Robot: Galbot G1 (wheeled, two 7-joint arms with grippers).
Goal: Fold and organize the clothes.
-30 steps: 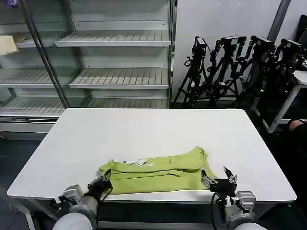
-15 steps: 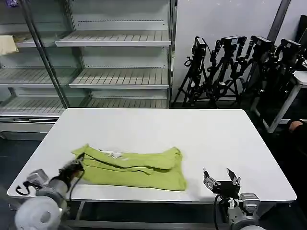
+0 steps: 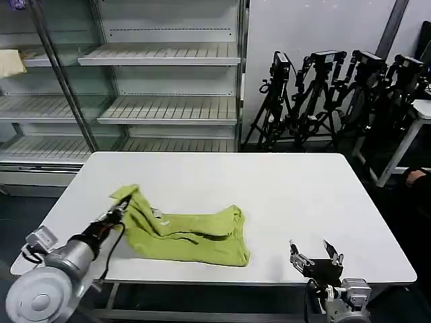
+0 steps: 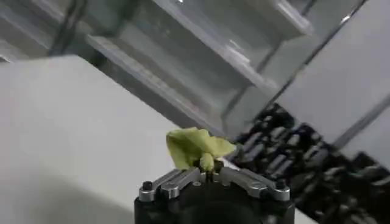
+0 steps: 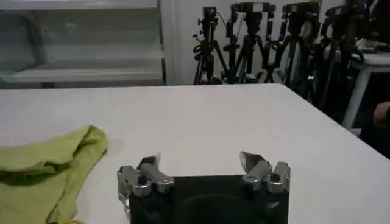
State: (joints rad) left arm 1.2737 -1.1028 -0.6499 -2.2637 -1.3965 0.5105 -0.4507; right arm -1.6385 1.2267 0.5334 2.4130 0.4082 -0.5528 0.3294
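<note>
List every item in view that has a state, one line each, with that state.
T-shirt: bunched and partly folded on the table, its left corner lifted.
Left claw: shut on the T-shirt's corner, at the table's left side.
Right claw: open, empty, at the table's near right edge, apart from the T-shirt.
Table: white, carrying the T-shirt.
Shelf unit: glass door open.

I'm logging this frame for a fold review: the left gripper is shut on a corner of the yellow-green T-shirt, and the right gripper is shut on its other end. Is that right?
Not quite. The left gripper is shut on a corner of the yellow-green T-shirt, but the right gripper is open and holds nothing, apart from the shirt near the table's front edge. The right wrist view shows its fingers spread.
</note>
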